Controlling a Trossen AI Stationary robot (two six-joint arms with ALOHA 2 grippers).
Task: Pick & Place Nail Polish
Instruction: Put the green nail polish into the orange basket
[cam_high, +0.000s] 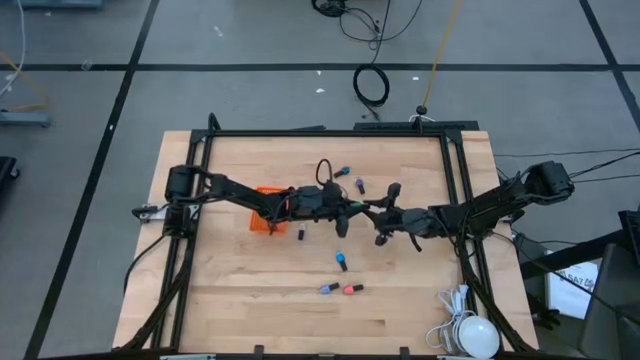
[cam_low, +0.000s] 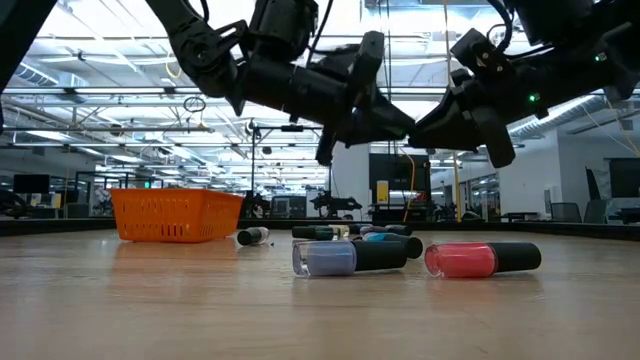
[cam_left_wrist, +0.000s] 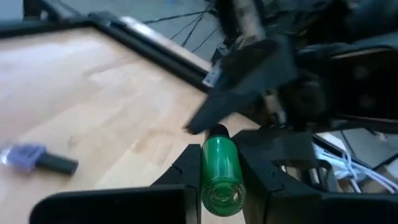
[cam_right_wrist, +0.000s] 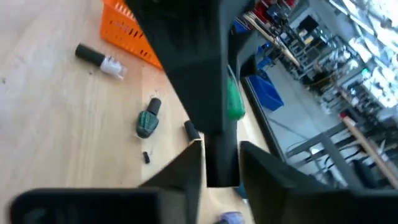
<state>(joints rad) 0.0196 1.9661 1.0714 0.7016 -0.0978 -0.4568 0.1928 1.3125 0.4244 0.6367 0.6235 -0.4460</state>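
the left gripper (cam_left_wrist: 219, 177) is clamped on a green nail polish bottle (cam_left_wrist: 219, 174), whose long axis runs forward between its fingers, cap end toward the right gripper (cam_high: 383, 212). the two meet above the middle of the surface (cam_high: 400, 310). the right gripper's jaws look narrowly parted, gripping nothing i can make out.

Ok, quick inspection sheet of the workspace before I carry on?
Surface: wooden table, bare wood, no spills seen.
Job's things: green bottle held in the air; pink bottle, purple bottle and several more lying loose on the table; orange basket upright.
Clutter: white round object at a table corner.
Grippers: left gripper shut on the green bottle; right gripper right against it above the middle of the table.
Cables: white cord beside the round object; black coil on the floor.
Surroundings: open hall, no people seen.
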